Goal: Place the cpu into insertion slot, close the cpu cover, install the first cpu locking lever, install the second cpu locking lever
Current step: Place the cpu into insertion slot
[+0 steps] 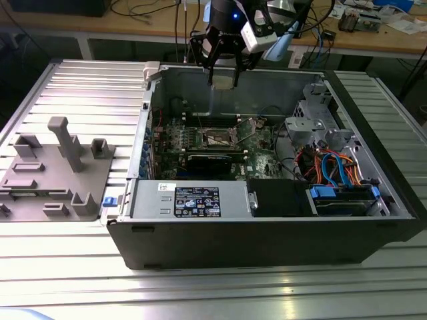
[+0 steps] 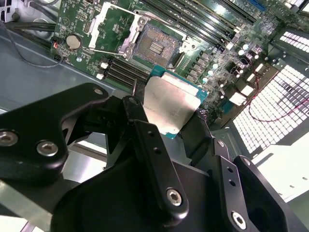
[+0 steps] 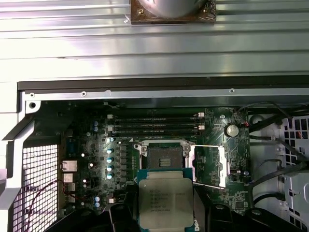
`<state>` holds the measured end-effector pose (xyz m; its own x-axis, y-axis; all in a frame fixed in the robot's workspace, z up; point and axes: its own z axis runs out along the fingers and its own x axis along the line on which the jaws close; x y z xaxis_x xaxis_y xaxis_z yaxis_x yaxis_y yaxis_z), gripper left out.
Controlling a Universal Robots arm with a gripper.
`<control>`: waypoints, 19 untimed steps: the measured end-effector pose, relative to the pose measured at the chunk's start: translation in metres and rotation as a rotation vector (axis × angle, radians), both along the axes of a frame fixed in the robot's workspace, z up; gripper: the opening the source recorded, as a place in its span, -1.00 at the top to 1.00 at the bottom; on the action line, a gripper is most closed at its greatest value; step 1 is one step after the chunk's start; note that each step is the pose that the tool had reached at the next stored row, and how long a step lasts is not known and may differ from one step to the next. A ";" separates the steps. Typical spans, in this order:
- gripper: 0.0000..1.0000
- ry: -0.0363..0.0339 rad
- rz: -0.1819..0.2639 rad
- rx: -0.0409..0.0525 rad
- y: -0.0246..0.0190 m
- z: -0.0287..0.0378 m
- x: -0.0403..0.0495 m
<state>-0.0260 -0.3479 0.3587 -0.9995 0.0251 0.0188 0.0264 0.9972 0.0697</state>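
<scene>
High above the insertion slot (image 2: 157, 46), well apart from it, the cpu (image 2: 169, 104) is hanging with its dull silver top showing in both wrist views. The claw (image 2: 166, 116) is gripping the chip, its black fingers (image 2: 145, 140) closing on two opposite edges. The slot is lying uncovered, its brownish contact field exposed. Just beside the slot, the cpu cover (image 2: 108, 26) is standing swung open. Green motherboard (image 3: 96, 145) is surrounding the slot, inside the open computer case (image 1: 267, 233). The case is resting on the ribbed metal desk (image 1: 67, 267). Well apart from the slot, toward the exterior view's left, a grey fixture (image 1: 57, 173) is sitting on the desk.
</scene>
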 end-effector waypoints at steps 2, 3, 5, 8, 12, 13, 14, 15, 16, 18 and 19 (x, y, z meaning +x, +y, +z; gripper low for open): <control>-0.09 0.0000 0.000 0.0000 0.0000 -0.0004 0.0000; -0.09 0.0000 0.000 -0.0001 0.0000 -0.0006 0.0000; -0.09 0.0001 0.000 0.0000 0.0000 -0.0008 0.0000; -0.09 0.0000 0.000 0.0000 0.0000 -0.0014 0.0000; -0.09 0.0000 0.000 -0.0022 0.0000 -0.0032 0.0000; -0.09 0.0000 0.000 -0.0023 0.0000 -0.0034 0.0000; -0.09 0.0000 0.000 -0.0026 0.0000 -0.0036 0.0000; -0.09 0.0001 0.000 -0.0028 0.0000 -0.0037 0.0000; -0.09 0.0000 0.000 -0.0076 0.0000 -0.0071 0.0000; -0.09 0.0000 0.000 -0.0077 0.0000 -0.0102 0.0000; -0.09 0.0000 0.000 -0.0077 0.0000 -0.0103 0.0000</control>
